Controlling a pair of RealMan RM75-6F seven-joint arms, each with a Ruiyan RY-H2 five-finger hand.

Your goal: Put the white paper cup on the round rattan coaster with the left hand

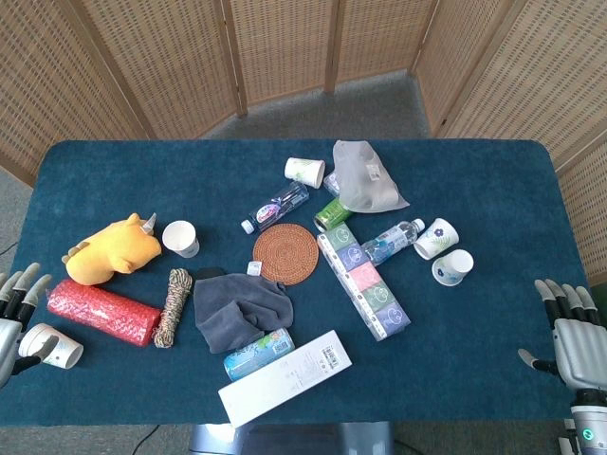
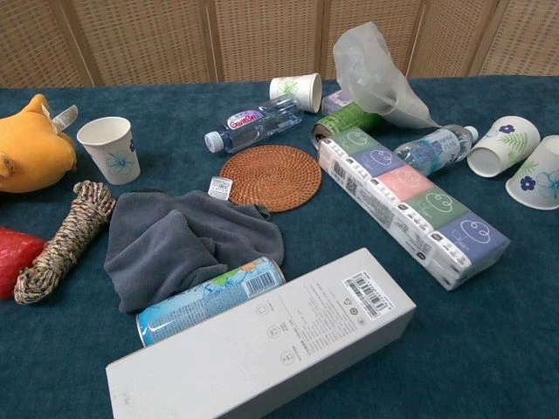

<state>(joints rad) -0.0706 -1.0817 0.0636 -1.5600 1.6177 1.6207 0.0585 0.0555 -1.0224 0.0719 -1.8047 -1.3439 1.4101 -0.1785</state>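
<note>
The left hand (image 1: 19,318) was open beside a white paper cup (image 1: 55,347) on its side at the desk (image 1: 493,190) edge, far from the round rattan coaster (image 1: 285,252). The red roll (image 1: 102,312) (right beside it) might get bumped. The right hand (image 1: 574,332) lay open, empty.

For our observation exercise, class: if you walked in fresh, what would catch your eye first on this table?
Probably the yellow plush toy at the left, bright against the dark blue cloth, with a shiny red roll lying just in front of it. Next comes the round rattan coaster near the middle, bare on top. At the front edge lies a long white box, and the left robot hand is open beside a white paper cup.
</note>
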